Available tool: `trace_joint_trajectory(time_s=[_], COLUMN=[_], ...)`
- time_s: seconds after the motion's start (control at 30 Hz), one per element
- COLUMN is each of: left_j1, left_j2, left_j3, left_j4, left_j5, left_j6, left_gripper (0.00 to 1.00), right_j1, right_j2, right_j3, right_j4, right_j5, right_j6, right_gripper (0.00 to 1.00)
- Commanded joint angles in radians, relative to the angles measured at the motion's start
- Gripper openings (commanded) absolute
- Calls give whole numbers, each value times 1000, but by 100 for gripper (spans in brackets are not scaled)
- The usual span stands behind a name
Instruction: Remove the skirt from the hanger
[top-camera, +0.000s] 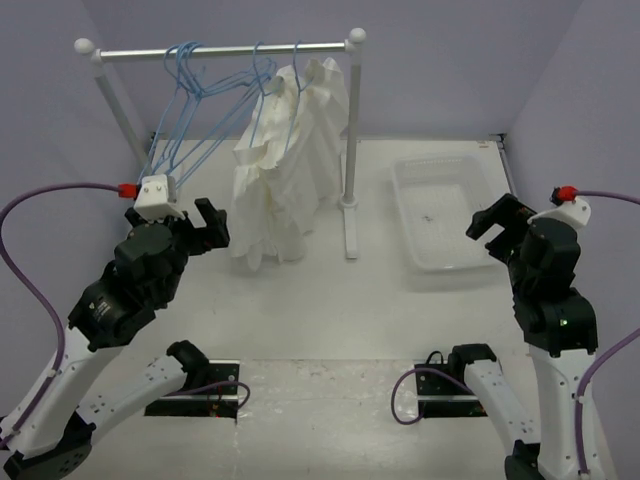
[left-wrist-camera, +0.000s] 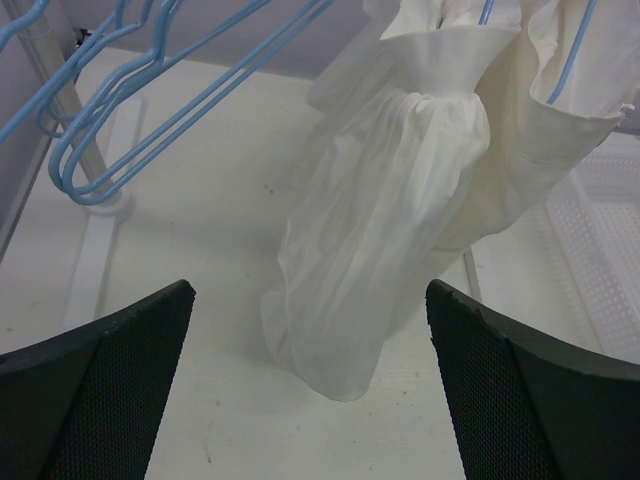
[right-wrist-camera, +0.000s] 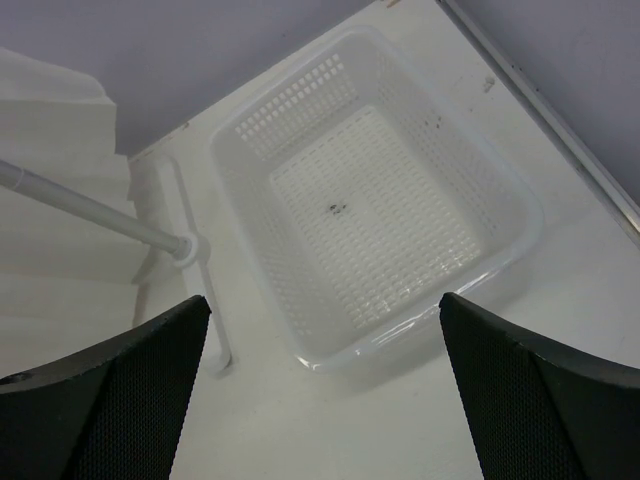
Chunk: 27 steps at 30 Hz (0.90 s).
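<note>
We see the skirt (top-camera: 325, 120) on its blue hanger (top-camera: 296, 60), top centre; left gripper (top-camera: 213, 224) and right gripper (top-camera: 484, 222) fingers spread wide, empty.

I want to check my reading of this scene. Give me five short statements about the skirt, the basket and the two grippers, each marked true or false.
1. The skirt hangs on a blue hanger from the rail. True.
2. The basket holds a garment. False: it is empty.
3. The left gripper has its jaws shut on the skirt. False: the jaws are open and clear of the cloth.
4. Bare hangers hang on the same rail. True.
5. The right gripper holds nothing. True.
</note>
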<state>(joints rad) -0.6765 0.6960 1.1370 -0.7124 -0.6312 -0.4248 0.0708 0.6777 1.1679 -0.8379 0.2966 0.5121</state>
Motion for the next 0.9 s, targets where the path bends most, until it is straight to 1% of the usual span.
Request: trace_joint_trajectory(time_s=[0.0,0.07,0.2,0.3,0.33,0.37,0.4,0.57,0.67,0.7,0.77,0.8,0.87], left_j1=[-1,-1,-1,-1,-1,-1,-1,-1,-1,-1,-1,-1,0], left_j2=[17,34,82,161,186,233,256,428,493,519,559,583,670], left_j3=[44,61,107,190,243,269,289,472,517,515,529,568,624], left_j4=[39,42,73,100,108,122,155,217,324,400,459,474,467], left_j5=[22,33,74,131,163,178,195,283,356,390,383,378,355], left_j6=[35,41,61,93,103,112,145,230,280,302,334,346,362], left_gripper=[100,100,100,100,100,100,100,100,100,100,100,100,100], right_j1=[-3,-3,-2,-3,-3,-3,-2,-3,-2,-2,-2,-2,-3], right_j2=[-12,-6,3,19,22,25,25,16,14,17,14,14,11], right_j3=[-7,-1,4,15,13,4,-2,-28,-37,-37,-40,-42,-47], right_j4=[28,33,48,53,57,65,85,112,120,120,118,120,123], right_j5=[-26,-66,-88,-131,-140,-151,-169,-178,-178,-178,-178,-178,-182], right_j6=[-49,-101,-135,-161,-161,-181,-185,-191,-201,-204,-207,-207,-210], right_gripper=[99,99,99,99,99,99,99,99,99,99,99,99,99])
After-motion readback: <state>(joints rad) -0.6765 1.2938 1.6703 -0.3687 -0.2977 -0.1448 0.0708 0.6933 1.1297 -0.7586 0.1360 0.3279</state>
